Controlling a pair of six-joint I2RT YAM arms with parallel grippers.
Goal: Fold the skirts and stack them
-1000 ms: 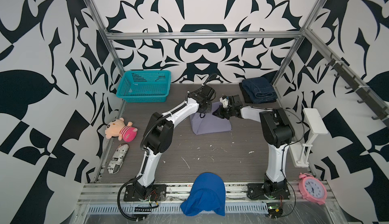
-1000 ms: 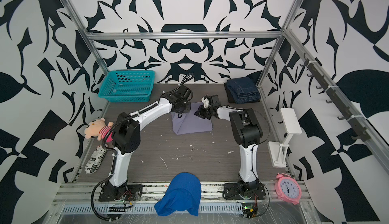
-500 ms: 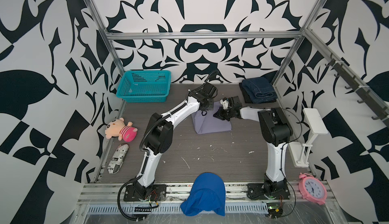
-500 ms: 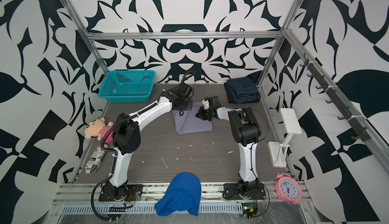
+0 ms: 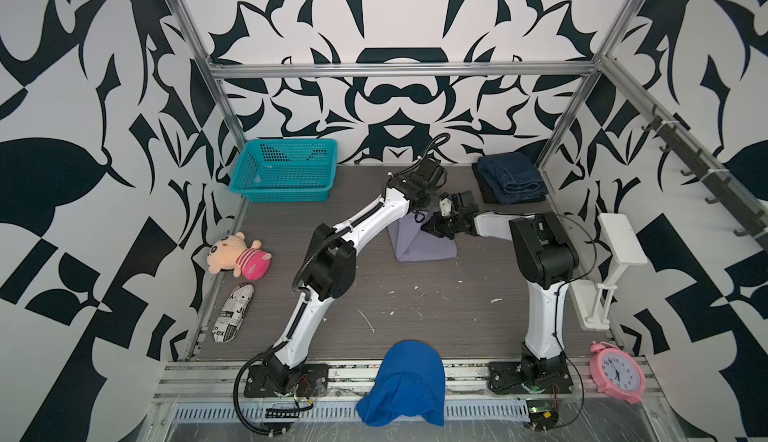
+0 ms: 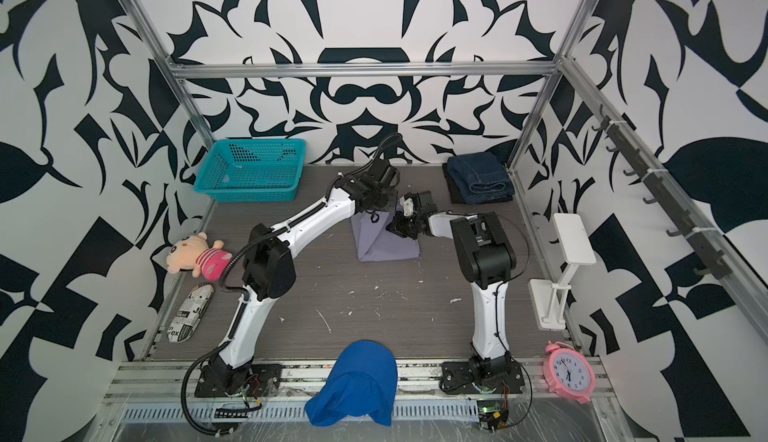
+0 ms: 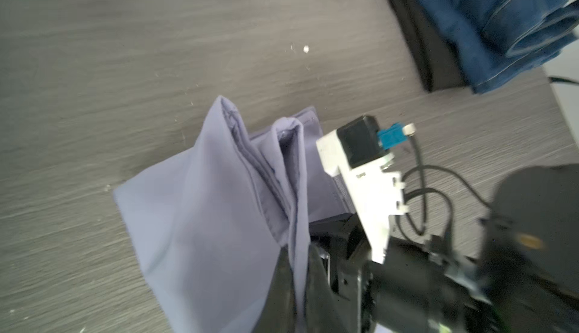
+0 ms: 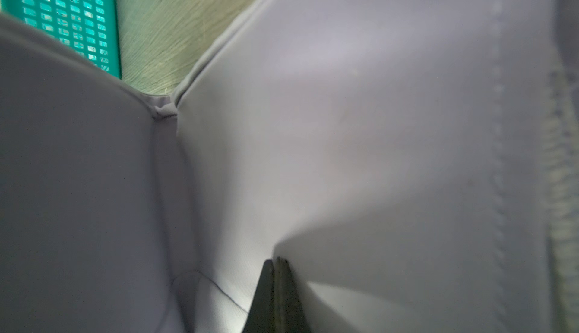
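Fig.: L claw [image 7: 297, 262] has moved rightward and rearward in both top views, w/ skirt [image 5: 424, 248] edge pinched. Skirt's left side is drawn inward; cloth rises steeper off worktop [image 5: 415, 307], footprint narrower vs. 1 s ago.

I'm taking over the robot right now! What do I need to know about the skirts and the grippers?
Grippers: left gripper shut on the lavender skirt's raised edge; right gripper shut on it too, close beside.
That skirt sits in the middle, partly folded, far edge lifted.
Stack: denim skirt folded, lying on the black skirt, far right corner.
Done: those two.
Left: finish folding the lavender one, then probably set it on the stack.
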